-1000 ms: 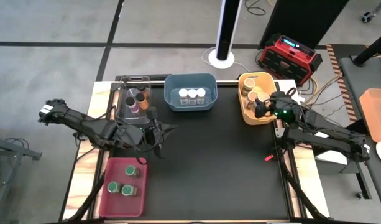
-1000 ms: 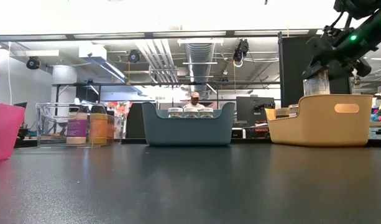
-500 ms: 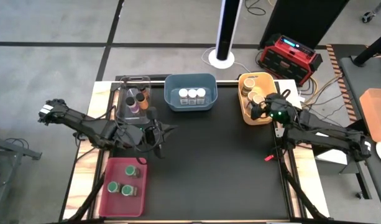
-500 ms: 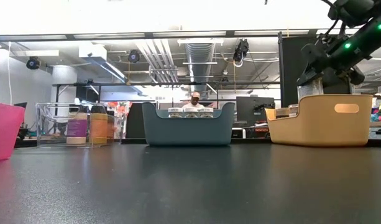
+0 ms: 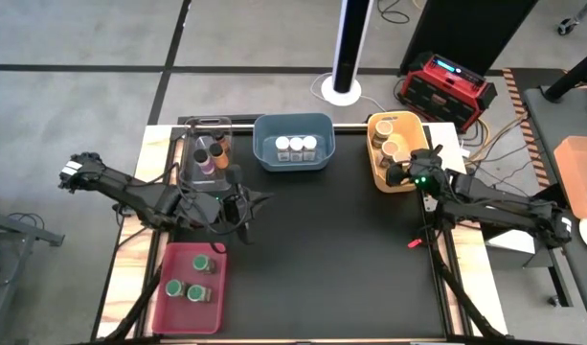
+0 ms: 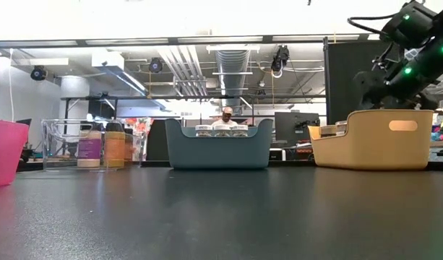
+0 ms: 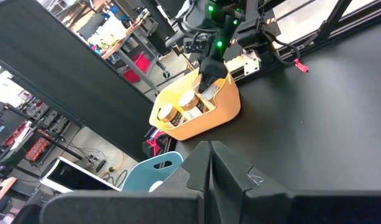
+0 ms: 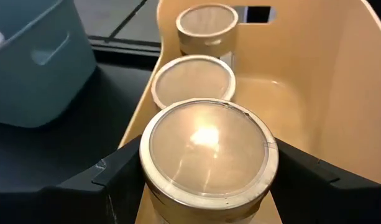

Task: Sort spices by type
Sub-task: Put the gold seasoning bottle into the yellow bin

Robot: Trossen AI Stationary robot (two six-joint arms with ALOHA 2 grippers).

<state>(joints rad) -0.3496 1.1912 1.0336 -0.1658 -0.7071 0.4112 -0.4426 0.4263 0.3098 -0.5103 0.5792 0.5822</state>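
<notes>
High view shows the right arm reaching in over the yellow bin [image 5: 394, 153], its right gripper [image 8: 206, 186] clamped on a tan-lidded spice jar [image 8: 207, 149] inside it, beside two more jars [image 8: 193, 78]. Left gripper [image 7: 210, 163], fingers pressed together, rests near the clear bin [image 5: 205, 153].

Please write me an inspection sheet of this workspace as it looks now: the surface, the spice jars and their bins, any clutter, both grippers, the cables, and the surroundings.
Surface: black table, mostly bare.
Job's things: green-lid jars in red bin; white-lid jars in blue bin; three jars in clear bin; tan-lid jars in yellow bin.
Clutter: small red item at table's right edge.
Grippers: left gripper shut, empty, over table; right gripper shut on tan-lid jar at yellow bin.
Cables: on floor by red box.
Surroundings: person far behind.
</notes>
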